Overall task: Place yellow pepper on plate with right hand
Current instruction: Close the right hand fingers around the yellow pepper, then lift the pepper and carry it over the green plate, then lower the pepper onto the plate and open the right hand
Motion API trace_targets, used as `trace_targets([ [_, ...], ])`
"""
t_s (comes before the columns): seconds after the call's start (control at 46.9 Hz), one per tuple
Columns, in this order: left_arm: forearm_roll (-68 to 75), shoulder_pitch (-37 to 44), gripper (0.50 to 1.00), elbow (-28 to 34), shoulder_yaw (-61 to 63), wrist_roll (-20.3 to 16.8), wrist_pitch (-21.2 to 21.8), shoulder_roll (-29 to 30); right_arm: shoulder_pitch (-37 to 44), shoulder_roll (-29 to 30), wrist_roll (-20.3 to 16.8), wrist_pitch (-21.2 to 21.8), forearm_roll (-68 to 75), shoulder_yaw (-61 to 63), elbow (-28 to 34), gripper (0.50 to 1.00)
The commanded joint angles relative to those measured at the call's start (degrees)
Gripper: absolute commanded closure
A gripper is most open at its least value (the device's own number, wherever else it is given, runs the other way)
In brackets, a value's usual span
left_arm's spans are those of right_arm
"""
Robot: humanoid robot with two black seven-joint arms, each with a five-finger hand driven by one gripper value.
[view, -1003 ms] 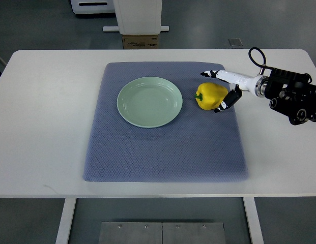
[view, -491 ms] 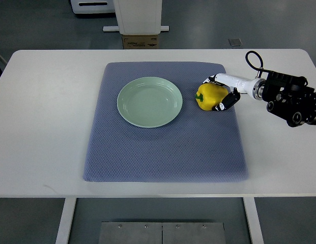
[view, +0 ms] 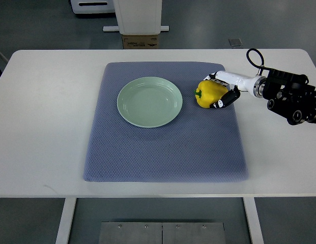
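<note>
A round, pale green ceramic plate [view: 149, 101] lies flat on a grey-blue woven cloth mat [view: 165, 152], which covers the middle of a white rectangular table [view: 40, 127]. Just to the right of the plate, apart from its rim, a glossy yellow bell pepper [view: 208, 94] with a short green stem sits on the mat, stem pointing toward the plate. The right hand [view: 222, 91], white with black fingertips, reaches in from the right of the plate on a black-jointed arm and is closed around the pepper: one white finger curls over its far side and a black-tipped finger [view: 225, 99] presses its near side. The plate holds nothing. The left arm does not show.
</note>
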Motion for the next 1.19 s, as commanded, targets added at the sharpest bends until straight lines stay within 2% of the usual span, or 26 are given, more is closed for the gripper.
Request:
trace_targets([
  [0.0, 0.00, 0.01, 0.500, 0.04, 0.00, 0.00, 0.05, 0.00, 0.40, -0.10, -0.08, 0.00, 0.20, 0.14, 0.00, 1.000],
  [0.256, 0.00, 0.01, 0.500, 0.04, 0.00, 0.00, -0.04, 0.00, 2.42, 0.60, -0.08, 0.00, 0.55, 1.54, 0.26, 1.000],
  [0.661, 0.00, 0.01, 0.500, 0.04, 0.00, 0.00, -0.04, 0.00, 4.53, 9.74, -1.04, 0.08, 0.64, 4.35, 0.18, 1.000],
  [0.917, 0.00, 0.01, 0.500, -0.05, 0.00, 0.00, -0.04, 0.00, 3.92, 11.33, -1.83, -0.09, 0.73, 6.11, 0.09, 1.000],
  [0.939, 0.00, 0.01, 0.500, -0.05, 0.00, 0.00, -0.04, 0.00, 3.74, 11.33, -1.84, -0.09, 0.73, 6.63, 0.09, 0.891],
  [0.981, 0.00, 0.01, 0.500, 0.04, 0.00, 0.00, -0.04, 0.00, 3.48, 11.33, -1.92, -0.09, 0.73, 8.13, 0.09, 0.631],
  [1.003, 0.00, 0.01, 0.500, 0.04, 0.00, 0.00, 0.05, 0.00, 3.21, 11.33, -1.92, -0.09, 0.73, 8.83, 0.09, 0.524],
  [1.024, 0.00, 0.01, 0.500, 0.04, 0.00, 0.00, -0.04, 0.00, 2.86, 11.33, -1.92, -0.09, 0.73, 9.53, 0.09, 0.500],
  [1.173, 0.00, 0.01, 0.500, -0.04, 0.00, 0.00, -0.04, 0.00, 2.07, 11.33, -1.92, -0.09, 0.73, 10.77, 0.26, 0.500],
])
